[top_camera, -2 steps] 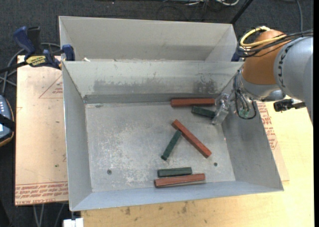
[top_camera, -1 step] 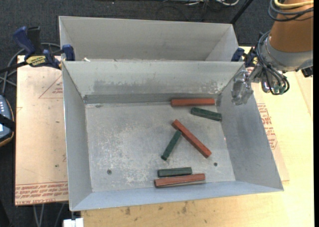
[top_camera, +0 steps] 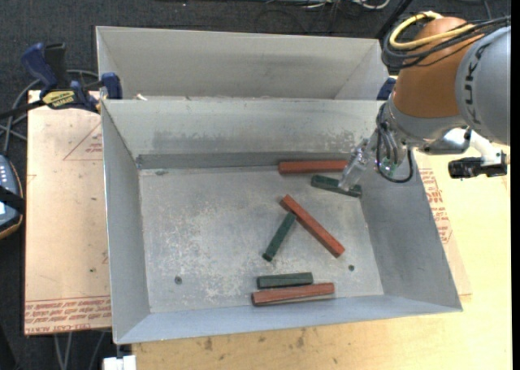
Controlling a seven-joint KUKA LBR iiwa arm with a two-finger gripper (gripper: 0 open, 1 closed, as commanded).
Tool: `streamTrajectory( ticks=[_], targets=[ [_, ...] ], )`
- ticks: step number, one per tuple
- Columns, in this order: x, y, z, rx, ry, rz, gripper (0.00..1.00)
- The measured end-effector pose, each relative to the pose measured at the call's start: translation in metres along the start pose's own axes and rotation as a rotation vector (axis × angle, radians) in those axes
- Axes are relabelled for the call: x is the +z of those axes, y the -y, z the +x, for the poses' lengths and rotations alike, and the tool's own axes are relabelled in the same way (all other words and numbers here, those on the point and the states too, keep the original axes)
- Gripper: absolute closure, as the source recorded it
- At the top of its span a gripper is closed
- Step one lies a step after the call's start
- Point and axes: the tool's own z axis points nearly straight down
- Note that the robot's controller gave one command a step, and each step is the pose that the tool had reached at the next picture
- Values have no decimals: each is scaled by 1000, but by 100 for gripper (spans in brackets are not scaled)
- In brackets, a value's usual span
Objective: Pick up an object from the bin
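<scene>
Your jaws stand at the right end of a short dark green bar point(top_camera: 331, 184) by the grey metal bin's point(top_camera: 244, 128) back-right wall; their opening cannot be told. The lift remains, I judge.

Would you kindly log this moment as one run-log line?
gripper: back right of bin, at end of short green stick | red stick: just behind | grasp: cannot tell

Rear red bar point(top_camera: 313, 167), centre red bar point(top_camera: 314, 227) touching green bar point(top_camera: 279, 238), front red-green pair point(top_camera: 292, 293)
</scene>
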Motion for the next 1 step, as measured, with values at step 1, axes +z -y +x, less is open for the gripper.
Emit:
streamTrajectory(
  ticks=[1],
  targets=[
    [3, -3, 0, -333, 5, 0, 100]
  ],
)
